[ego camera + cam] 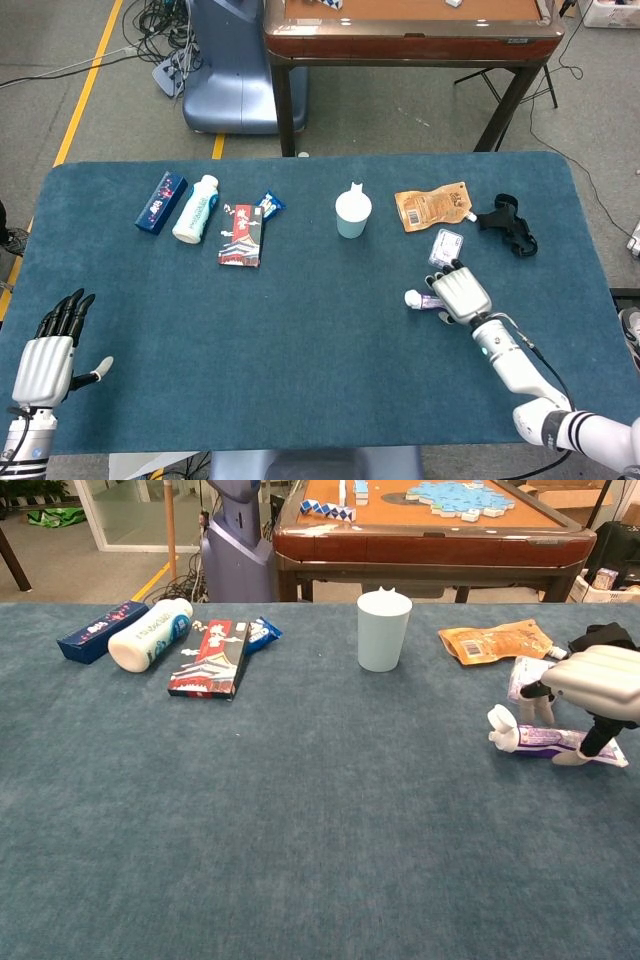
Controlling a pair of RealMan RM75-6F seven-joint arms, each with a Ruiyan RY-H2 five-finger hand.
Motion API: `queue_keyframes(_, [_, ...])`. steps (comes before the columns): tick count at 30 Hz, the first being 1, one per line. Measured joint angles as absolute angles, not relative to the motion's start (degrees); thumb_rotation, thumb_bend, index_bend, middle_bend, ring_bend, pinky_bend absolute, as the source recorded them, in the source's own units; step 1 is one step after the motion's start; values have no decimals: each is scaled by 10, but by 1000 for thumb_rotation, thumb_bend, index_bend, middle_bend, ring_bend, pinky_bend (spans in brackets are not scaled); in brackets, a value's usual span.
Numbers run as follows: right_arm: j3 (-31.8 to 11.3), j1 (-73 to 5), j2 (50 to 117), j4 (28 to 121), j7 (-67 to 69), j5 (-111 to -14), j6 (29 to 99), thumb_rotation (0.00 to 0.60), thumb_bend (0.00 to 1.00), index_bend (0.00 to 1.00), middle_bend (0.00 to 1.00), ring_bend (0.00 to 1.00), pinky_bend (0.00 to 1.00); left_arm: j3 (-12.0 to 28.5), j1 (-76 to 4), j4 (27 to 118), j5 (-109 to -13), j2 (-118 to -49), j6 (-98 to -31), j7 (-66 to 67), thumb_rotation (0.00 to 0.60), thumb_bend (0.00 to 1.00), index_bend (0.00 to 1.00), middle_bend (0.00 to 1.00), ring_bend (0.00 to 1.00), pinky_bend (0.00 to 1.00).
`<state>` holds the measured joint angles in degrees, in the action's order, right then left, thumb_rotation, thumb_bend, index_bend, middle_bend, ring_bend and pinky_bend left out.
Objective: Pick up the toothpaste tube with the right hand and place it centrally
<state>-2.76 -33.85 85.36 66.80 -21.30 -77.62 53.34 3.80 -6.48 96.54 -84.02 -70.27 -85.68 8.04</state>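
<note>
The toothpaste tube [428, 300] [548, 739] is purple with a white cap pointing left, and it lies flat on the blue table cloth at the right. My right hand [461, 292] [601, 680] arches over its rear half. The fingers [541, 697] come down on the far side and the thumb [577, 757] touches the near side, so the hand grips the tube where it rests. My left hand [45, 355] hovers open above the table's front left corner, fingers spread and holding nothing. It shows only in the head view.
A pale cup [353, 213] [384, 630] stands at the back centre. An orange pouch [430, 207], a small packet [446, 245] and a black strap [508, 225] lie behind the right hand. A blue box [161, 201], a white bottle [196, 208] and a red box [242, 236] sit back left.
</note>
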Motion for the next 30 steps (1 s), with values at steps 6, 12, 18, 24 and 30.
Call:
queue_keyframes(6, [-27,-339,855,667,-214,-770,525,600,331,456,492,332,220,38,-63,966,-840,-702,-858,81,600,179,0,0,2,102])
queue_keyframes(12, [-26,-341,861,661,-221,-760,513,600,359,496,510,350,222,38,-62,968,-840,-700,-860,82,600,179,0,0,2,102])
queue_keyframes(18, [-28,-342,856,667,-223,-756,512,600,452,578,563,401,245,38,-62,969,-842,-699,-860,82,600,179,0,0,2,102])
queue_keyframes(24, [-31,-349,843,679,-216,-756,503,600,602,692,644,501,293,39,-69,971,-847,-693,-854,84,600,179,0,0,1,102])
queue_keyframes(30, [-38,-368,811,721,-213,-752,475,600,684,779,706,582,344,40,-91,978,-859,-674,-822,86,600,179,0,0,3,102])
